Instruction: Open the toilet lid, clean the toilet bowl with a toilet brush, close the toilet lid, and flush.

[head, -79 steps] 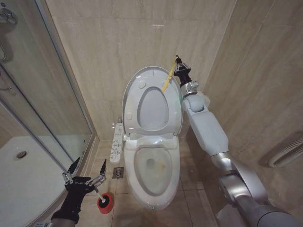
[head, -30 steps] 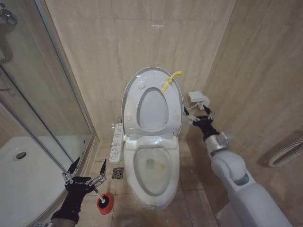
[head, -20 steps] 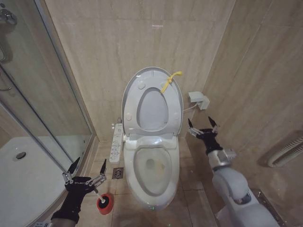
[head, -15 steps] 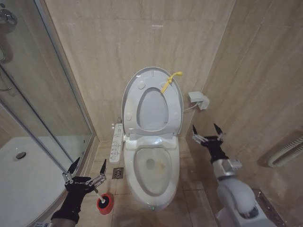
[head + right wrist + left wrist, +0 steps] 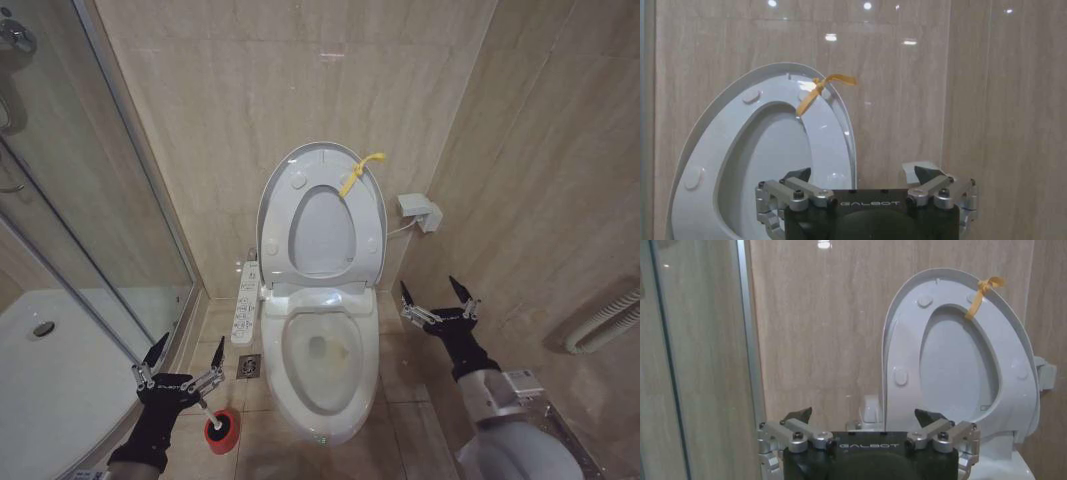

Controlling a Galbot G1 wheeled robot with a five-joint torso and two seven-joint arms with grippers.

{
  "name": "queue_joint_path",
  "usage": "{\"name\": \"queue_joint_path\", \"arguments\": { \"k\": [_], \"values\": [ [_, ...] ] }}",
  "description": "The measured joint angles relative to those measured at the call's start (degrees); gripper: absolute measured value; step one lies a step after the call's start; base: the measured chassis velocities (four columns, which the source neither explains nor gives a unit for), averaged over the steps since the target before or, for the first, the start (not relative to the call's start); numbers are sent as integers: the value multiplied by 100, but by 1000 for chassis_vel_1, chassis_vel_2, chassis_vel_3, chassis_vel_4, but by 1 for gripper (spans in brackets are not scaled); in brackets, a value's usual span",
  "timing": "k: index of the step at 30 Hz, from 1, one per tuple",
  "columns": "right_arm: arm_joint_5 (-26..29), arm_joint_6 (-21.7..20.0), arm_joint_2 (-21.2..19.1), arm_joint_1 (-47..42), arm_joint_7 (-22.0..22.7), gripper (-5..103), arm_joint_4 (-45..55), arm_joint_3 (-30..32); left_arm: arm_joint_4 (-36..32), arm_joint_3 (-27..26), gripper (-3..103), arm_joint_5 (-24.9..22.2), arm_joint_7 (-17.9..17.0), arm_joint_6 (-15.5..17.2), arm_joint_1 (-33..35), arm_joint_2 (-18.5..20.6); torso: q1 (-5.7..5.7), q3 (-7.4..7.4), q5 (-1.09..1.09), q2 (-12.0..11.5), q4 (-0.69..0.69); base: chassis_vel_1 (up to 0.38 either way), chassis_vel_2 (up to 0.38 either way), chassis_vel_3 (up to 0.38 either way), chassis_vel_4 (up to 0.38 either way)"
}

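Toilet lid [image 5: 322, 190] stands upright against the wall, seat raised with it, a yellow strap [image 5: 359, 169] tied at its rim. Below, the toilet bowl [image 5: 328, 350] lies open with a yellowish stain inside. On the floor to its left, a red holder [image 5: 223, 428] contains the toilet brush [image 5: 206, 410]. The left gripper [image 5: 183, 362] hovers just above it, fingers apart. The right gripper [image 5: 436, 299] hangs right of the bowl, fingers spread, empty.

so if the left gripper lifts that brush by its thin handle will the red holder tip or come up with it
Probably light: the toilet brush has a thin stick handle. Its small round red holder stands free on the tiles, so it may tip or lift along. The left gripper is open above it.
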Motion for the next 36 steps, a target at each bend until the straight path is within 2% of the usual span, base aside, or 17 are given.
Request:
{"name": "queue_joint_path", "arguments": {
  "k": [8, 13, 25, 36],
  "values": [
    [-244, 57, 321, -442, -66, 100, -19, 169, 0, 0, 100, 0, 0, 0, 0, 0, 0, 0, 0, 0, 0, 0, 0, 0, 0],
    [-448, 179, 761, -455, -64, 100, -258, 210, 0, 0, 100, 0, 0, 0, 0, 0, 1, 0, 2, 0, -1, 0, 0, 0, 0],
    [-412, 417, 829, -741, -162, 100, -280, 292, 0, 0, 100, 0, 0, 0, 0, 0, 1, 0, 1, -1, 0, 0, 0, 0, 0],
    [-329, 337, 935, -795, -127, 100, -76, 318, 0, 0, 100, 0, 0, 0, 0, 0, 1, 0, 1, -1, 0, 0, 0, 0, 0]
  ]
}}
